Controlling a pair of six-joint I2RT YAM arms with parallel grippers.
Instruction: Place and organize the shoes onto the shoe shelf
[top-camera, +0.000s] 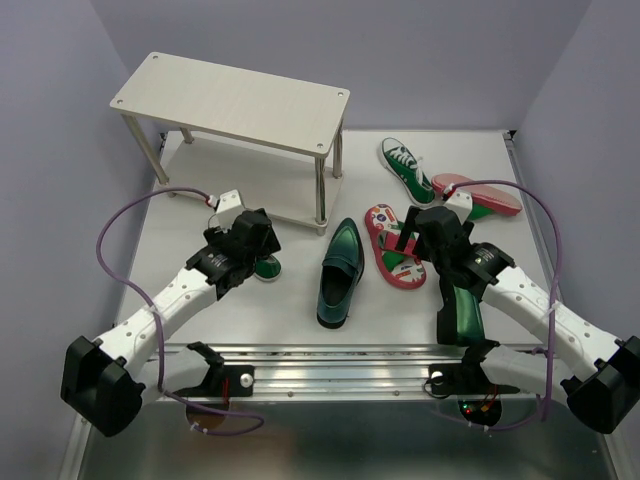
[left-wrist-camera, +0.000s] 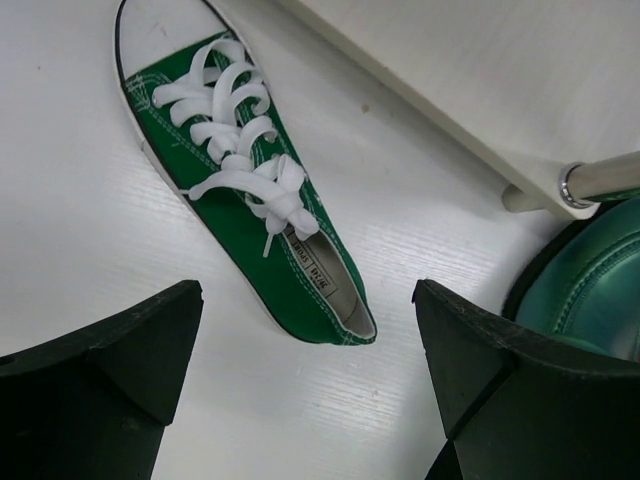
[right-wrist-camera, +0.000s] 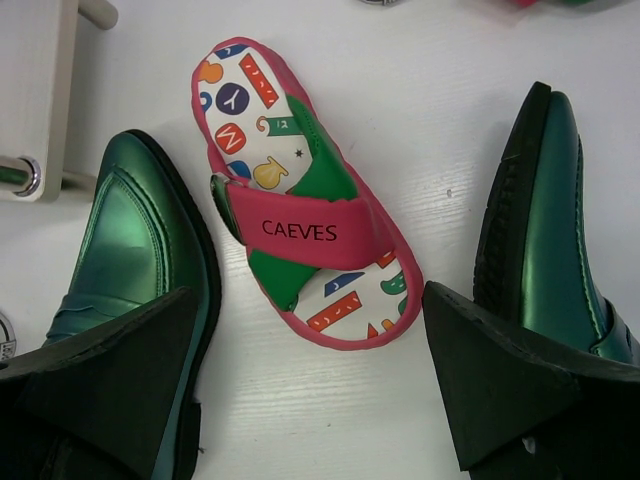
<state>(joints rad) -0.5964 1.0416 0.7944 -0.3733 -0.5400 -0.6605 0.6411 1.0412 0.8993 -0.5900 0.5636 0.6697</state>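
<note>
We see our left gripper (left-wrist-camera: 305, 310) open, the green canvas sneaker (left-wrist-camera: 240, 180) beneath it toward upper left. Our right gripper (right-wrist-camera: 310, 310), also open, frames the red flip-flop (right-wrist-camera: 300, 225) at centre.

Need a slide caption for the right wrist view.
Open right gripper hovers over a red sandal between two glossy green loafers.

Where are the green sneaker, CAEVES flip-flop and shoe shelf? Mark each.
green sneaker (left-wrist-camera: 240, 178): left wrist view, white laces.
CAEVES flip-flop (right-wrist-camera: 300, 230): right wrist view, red strap.
shoe shelf (top-camera: 235, 95): top external view, upper board.
</note>
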